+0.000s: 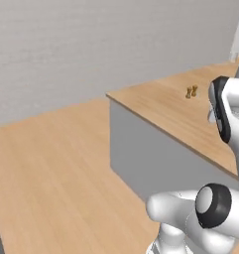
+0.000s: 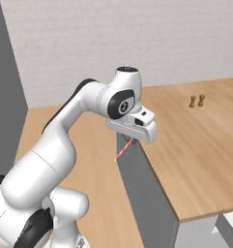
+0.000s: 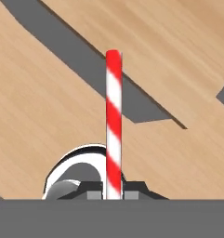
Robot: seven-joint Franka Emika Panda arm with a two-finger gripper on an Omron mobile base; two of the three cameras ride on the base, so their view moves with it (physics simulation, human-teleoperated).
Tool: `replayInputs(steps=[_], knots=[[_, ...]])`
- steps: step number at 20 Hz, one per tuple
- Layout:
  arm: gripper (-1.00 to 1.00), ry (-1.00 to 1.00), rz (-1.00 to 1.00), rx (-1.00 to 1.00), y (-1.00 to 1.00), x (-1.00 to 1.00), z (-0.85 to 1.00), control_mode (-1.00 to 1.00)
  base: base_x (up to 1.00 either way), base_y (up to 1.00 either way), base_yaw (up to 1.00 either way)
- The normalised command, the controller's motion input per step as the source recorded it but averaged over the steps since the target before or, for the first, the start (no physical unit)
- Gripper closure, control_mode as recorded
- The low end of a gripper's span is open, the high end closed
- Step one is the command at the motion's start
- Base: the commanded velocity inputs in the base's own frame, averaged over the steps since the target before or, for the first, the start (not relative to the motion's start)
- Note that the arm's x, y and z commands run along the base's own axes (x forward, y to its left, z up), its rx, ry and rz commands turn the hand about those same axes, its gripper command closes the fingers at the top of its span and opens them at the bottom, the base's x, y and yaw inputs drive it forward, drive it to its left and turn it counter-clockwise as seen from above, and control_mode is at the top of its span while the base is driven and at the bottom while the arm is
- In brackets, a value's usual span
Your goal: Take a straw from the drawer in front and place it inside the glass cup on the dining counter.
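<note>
The gripper (image 3: 114, 191) is clamped on the straw (image 3: 114, 125), which sticks straight out from the fingertips, held in the air beside the corner of the counter (image 2: 195, 145).

You get flat, even rendered light with no glare; edges look slightly soft (low resolution), and shadows are barely present.

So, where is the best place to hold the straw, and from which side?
The straw is thin, straight and rigid, so pinch it near one end, jaws across its width from the two opposite sides. The gripper is shut on it exactly so, leaving the long striped length free to enter a cup.
</note>
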Motion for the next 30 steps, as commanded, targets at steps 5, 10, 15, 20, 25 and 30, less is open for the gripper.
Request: replayInputs(steps=[5, 10, 15, 20, 25, 30], knots=[[1.00, 0.00, 0.00, 0.00, 0.00, 0.00, 0.00, 1.00, 1.00, 0.85, -0.54], [1.00, 0.00, 0.00, 0.00, 0.00, 0.00, 0.00, 1.00, 0.85, 1.00, -0.49], [1.00, 0.00, 0.00, 0.00, 0.00, 0.00, 0.00, 1.00, 0.76, 1.00, -0.42], [1.00, 0.00, 0.00, 0.00, 0.00, 0.00, 0.00, 1.00, 0.75, 1.00, -0.38], [1.00, 0.00, 0.00, 0.00, 0.00, 0.00, 0.00, 1.00, 0.65, 1.00, -0.35], [1.00, 0.00, 0.00, 0.00, 0.00, 0.00, 0.00, 1.00, 0.58, 1.00, -0.32]])
